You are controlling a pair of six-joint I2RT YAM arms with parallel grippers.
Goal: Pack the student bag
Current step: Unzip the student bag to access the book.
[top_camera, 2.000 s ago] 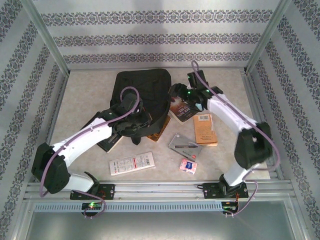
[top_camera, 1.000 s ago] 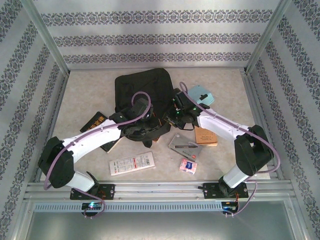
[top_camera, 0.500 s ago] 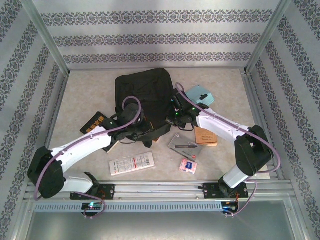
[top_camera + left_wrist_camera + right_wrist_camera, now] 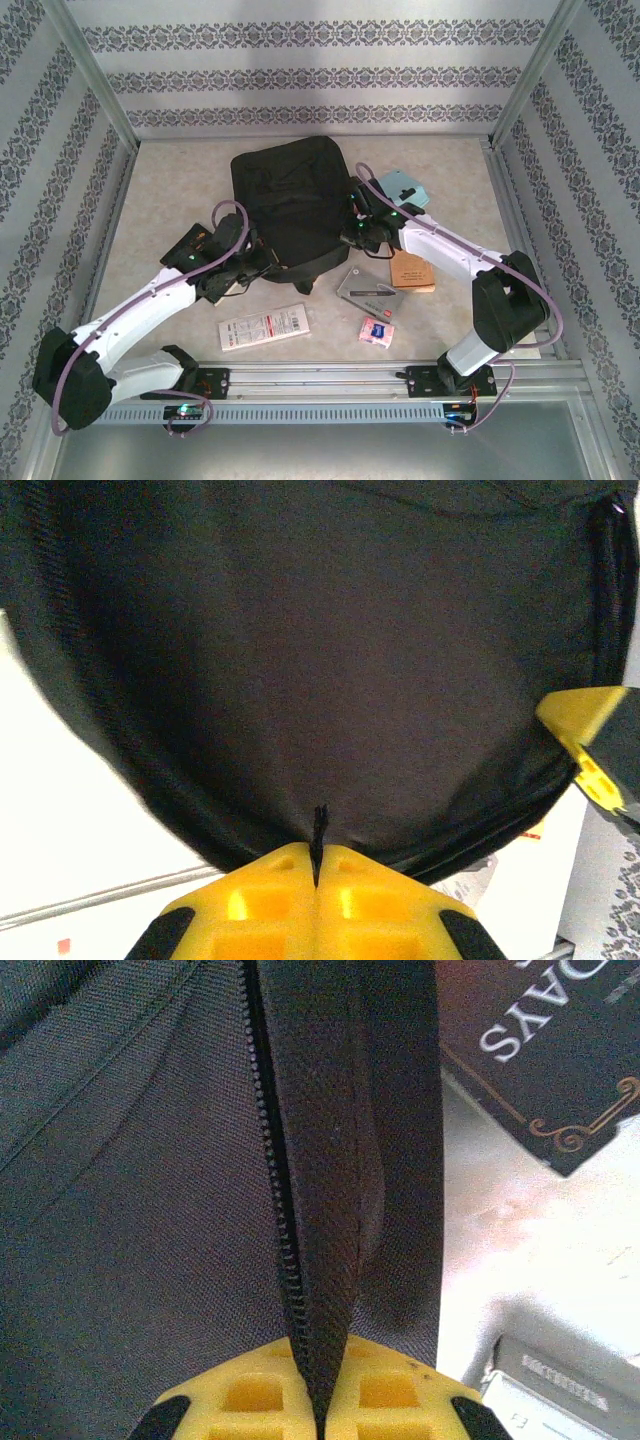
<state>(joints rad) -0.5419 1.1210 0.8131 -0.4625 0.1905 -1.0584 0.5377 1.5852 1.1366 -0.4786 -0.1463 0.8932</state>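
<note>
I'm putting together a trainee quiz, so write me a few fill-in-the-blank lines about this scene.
The backpack on the table is ____.
The right gripper pinches the backpack along its ____.
The left gripper is ____ on the backpack's edge.
The small packet right of the white card is ____.
Missing words: black; zipper; shut; pink.

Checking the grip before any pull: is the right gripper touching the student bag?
Touching. The right wrist view shows the right gripper shut on the student bag, a fold of fabric by the zipper pinched between its jaws.
</note>
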